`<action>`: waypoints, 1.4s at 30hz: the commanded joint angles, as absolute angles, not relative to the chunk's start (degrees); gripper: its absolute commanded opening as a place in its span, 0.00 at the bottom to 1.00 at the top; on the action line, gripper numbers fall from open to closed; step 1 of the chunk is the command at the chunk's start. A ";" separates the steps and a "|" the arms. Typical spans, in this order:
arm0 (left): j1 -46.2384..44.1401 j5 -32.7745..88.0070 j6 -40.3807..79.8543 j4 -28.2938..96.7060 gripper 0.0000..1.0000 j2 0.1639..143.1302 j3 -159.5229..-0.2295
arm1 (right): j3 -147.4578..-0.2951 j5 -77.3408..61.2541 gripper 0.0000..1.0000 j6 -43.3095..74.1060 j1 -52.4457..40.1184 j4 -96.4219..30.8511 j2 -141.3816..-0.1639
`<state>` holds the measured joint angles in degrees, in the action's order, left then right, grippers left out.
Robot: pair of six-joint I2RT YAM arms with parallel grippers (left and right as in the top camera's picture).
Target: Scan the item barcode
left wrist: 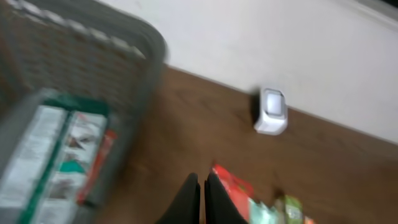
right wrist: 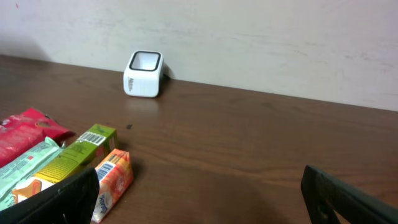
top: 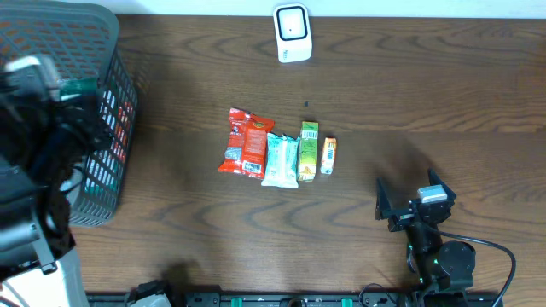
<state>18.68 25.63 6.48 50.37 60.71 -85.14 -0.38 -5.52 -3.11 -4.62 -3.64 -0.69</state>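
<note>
Four items lie in a row mid-table: a red packet (top: 246, 142), a pale teal packet (top: 281, 159), a green box (top: 309, 150) and a small orange box (top: 328, 156). The white barcode scanner (top: 292, 33) stands at the far edge. My right gripper (top: 408, 194) is open and empty, low over the table to the right of the row. In the right wrist view the orange box (right wrist: 112, 180), barcode up, lies just beside my left fingertip (right wrist: 62, 199). My left gripper (left wrist: 203, 186) is shut and empty, high beside the basket, with the scanner (left wrist: 272, 111) ahead of it.
A grey mesh basket (top: 85, 85) holding packaged goods (left wrist: 56, 155) fills the far left, and my left arm (top: 43, 136) stands over it. A white wall runs behind the scanner. Bare wood lies between the row of items and the scanner.
</note>
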 commanded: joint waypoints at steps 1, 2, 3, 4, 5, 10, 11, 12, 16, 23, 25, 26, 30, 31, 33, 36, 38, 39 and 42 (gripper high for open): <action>13.67 26.81 8.58 52.05 0.08 60.58 -85.36 | -0.32 -5.23 0.99 -2.39 -4.38 -3.88 -0.45; 11.90 26.81 9.37 52.86 0.07 60.60 -85.36 | -0.32 -5.23 0.99 -2.39 -4.38 -3.88 -0.45; 10.35 26.74 10.17 53.63 0.07 60.62 -85.36 | -0.32 -5.23 0.99 -2.39 -4.38 -3.88 -0.45; 8.64 26.61 10.81 54.39 0.07 60.82 -85.34 | -0.32 -5.23 0.99 -2.39 -4.38 -3.88 -0.45; 6.98 26.33 11.38 55.22 0.07 61.06 -85.34 | -0.32 -5.23 0.99 -2.39 -4.38 -3.88 -0.45; 0.32 25.08 11.55 58.94 0.07 63.75 -85.10 | -0.32 -5.23 0.99 -2.39 -4.38 -3.88 -0.45; -0.71 22.46 11.49 59.61 0.07 64.49 -85.08 | -0.32 -5.23 0.99 -2.39 -4.38 -3.88 -0.45; -1.28 17.67 11.49 60.05 0.07 65.14 -85.08 | -0.32 -5.23 0.99 -2.39 -4.38 -3.88 -0.45; 1.34 3.07 11.51 55.55 0.17 65.80 -86.46 | -0.32 -5.23 0.99 -2.39 -4.38 -3.88 -0.45; 14.55 2.35 7.55 44.60 0.76 66.22 -93.01 | -0.32 -5.23 0.99 -2.39 -4.38 -3.88 -0.45; 18.87 2.33 7.60 42.46 0.77 66.89 -93.06 | -0.32 -5.23 0.99 -2.39 -4.38 -3.88 -0.45; 21.10 2.35 7.81 41.91 0.78 67.59 -93.06 | -0.32 -5.23 0.99 -2.39 -4.38 -3.88 -0.45; 28.42 5.39 7.27 42.33 0.81 72.42 -93.06 | -0.32 -5.23 0.99 -2.39 -4.38 -3.88 -0.45; 29.85 5.85 6.85 42.48 0.82 73.97 -93.06 | -0.32 -5.23 0.99 -2.39 -4.38 -3.88 -0.45; 33.10 6.04 5.52 42.78 0.85 77.93 -93.49 | -0.32 -5.23 0.99 -2.39 -4.38 -3.88 -0.45; 37.32 10.31 1.69 42.76 0.87 84.14 -94.43 | -0.32 -5.23 0.99 -2.39 -4.38 -3.88 -0.45; 39.03 14.09 -1.32 42.22 0.89 87.92 -94.43 | -0.32 -5.23 0.99 -2.39 -4.38 -3.88 -0.45; 39.51 15.29 -3.27 42.33 0.89 89.93 -94.43 | -0.32 -5.23 0.99 -2.39 -4.38 -3.88 -0.45; 39.86 15.40 -6.87 43.75 0.89 95.11 -94.41 | -0.32 -5.23 0.99 -2.39 -4.38 -3.88 -0.45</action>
<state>39.53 11.55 -0.05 42.63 91.72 -93.17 -0.38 -5.52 -3.11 -4.62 -3.66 -0.69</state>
